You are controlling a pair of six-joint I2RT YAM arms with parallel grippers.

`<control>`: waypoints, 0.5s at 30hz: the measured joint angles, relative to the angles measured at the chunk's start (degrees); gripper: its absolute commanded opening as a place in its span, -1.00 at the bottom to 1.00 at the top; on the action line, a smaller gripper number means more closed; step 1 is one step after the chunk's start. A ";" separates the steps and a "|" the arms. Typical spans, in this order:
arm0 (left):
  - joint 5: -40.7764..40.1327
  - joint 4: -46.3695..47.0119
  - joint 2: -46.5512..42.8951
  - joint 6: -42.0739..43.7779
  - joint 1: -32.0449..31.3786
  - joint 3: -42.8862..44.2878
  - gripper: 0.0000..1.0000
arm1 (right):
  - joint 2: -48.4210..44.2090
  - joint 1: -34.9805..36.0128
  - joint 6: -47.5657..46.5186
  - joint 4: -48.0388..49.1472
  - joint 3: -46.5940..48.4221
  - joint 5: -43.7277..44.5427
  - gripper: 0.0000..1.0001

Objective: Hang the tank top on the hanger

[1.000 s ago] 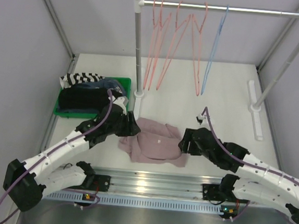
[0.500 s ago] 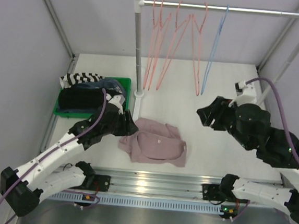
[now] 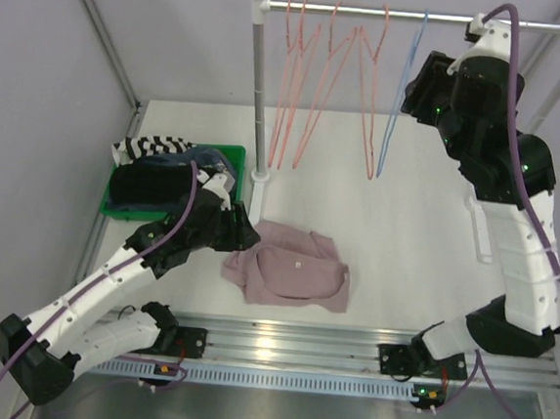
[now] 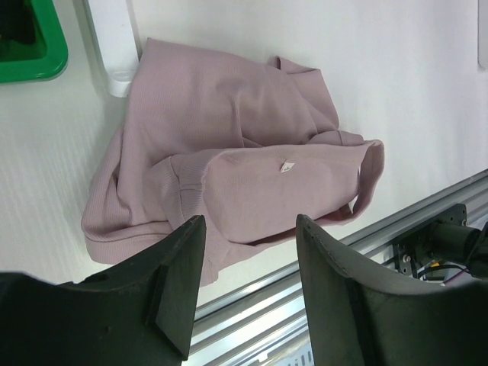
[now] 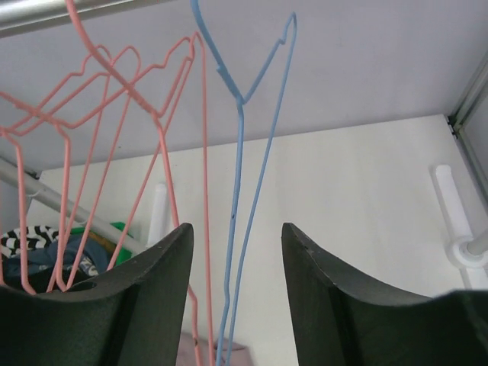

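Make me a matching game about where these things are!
Things:
1. tank top
2. hanger
3. striped garment
4. right gripper

Places or states:
A. in the green bin
B. hanging on the rail
C. crumpled on the table
D. up high, open

Pairs: 1-C, 2-B, 3-A, 4-D

Thin light-blue wire hanger (image 5: 232, 221): hook cropped, 12 o'clock.
Dusty-pink soft fabric tank top (image 4: 244, 160): hem behind left gripper (image 4: 250, 229), 6 o'clock.
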 measured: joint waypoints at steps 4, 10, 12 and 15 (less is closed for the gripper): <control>0.61 -0.07 0.70 0.59 0.00 0.57 0.12 | 7.37 -4.33 -2.19 -0.11 6.32 -3.96 -0.06; 1.33 -0.11 0.92 1.09 0.00 0.68 0.12 | 11.65 -5.11 -4.09 -0.24 6.97 -6.64 -0.19; 1.57 -0.11 1.01 1.11 0.00 0.68 0.12 | 12.02 -5.11 -4.33 -0.20 6.51 -6.64 -0.26; 1.75 -0.11 1.11 1.09 0.00 0.68 0.12 | 11.82 -5.14 -4.70 -0.13 4.94 -6.25 -0.31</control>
